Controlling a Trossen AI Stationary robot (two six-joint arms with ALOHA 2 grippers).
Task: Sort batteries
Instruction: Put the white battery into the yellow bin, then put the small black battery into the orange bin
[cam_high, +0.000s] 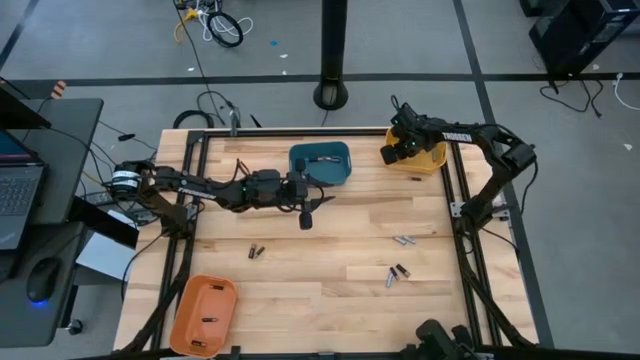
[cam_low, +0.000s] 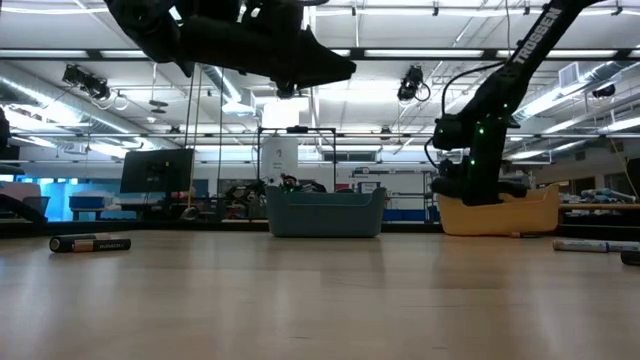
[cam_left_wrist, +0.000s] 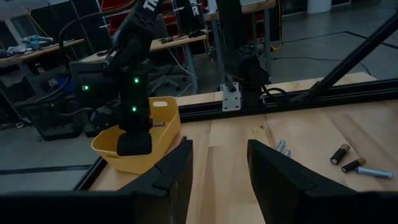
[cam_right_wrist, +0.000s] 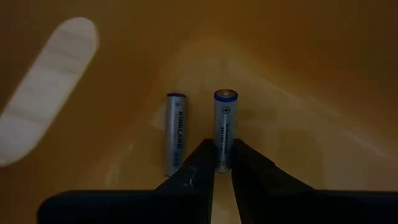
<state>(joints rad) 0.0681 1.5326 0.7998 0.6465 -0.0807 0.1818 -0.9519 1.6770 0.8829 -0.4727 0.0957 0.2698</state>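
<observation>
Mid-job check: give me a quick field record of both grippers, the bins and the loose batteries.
right gripper: inside the yellow bin, shut on a silver battery
second battery: lying in the yellow bin beside it
left gripper: open, empty, above the table near the teal bin
orange bin: near left corner
loose batteries: several on the table, at centre-left and right

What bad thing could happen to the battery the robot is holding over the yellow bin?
The right gripper pinches only one end of a battery, so it might tip or slip early. Dropped, it could knock the other battery lying in the yellow bin. The gripper sits low inside the bin, so pulling away might nudge its wall.
</observation>
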